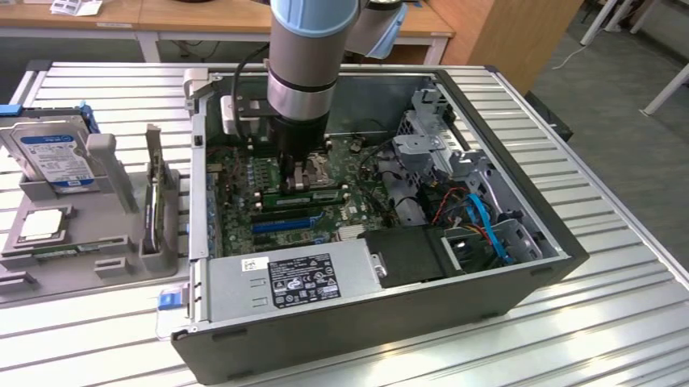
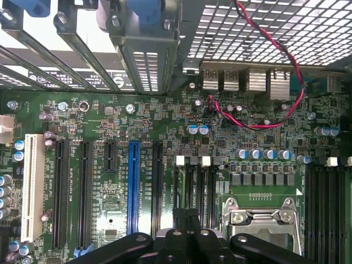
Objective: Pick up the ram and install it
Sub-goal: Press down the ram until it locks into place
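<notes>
My gripper (image 1: pixel 306 179) reaches down into the open computer case (image 1: pixel 538 266), low over the motherboard (image 2: pixel 165 126) beside the CPU socket (image 2: pixel 261 220). Its black fingers (image 2: pixel 177 236) are pressed together, and nothing shows between them. Right beneath them in the exterior view, a long green strip (image 1: pixel 306 196) stands in the memory slots; it looks like the ram. Seen from the wrist, my gripper (image 2: pixel 186 220) hangs above the black memory slots (image 2: pixel 192 181) with white latches, where I cannot tell the ram's edge from the slots.
A blue expansion slot (image 2: pixel 133 187) and black ones lie beside the memory slots. The power supply (image 1: pixel 290 278) and drive cage (image 1: pixel 431 153) crowd the case. On the exterior view's left, a grey tray (image 1: pixel 64 274) holds a hard drive (image 1: pixel 52 157) and a thin upright board (image 1: pixel 156 193).
</notes>
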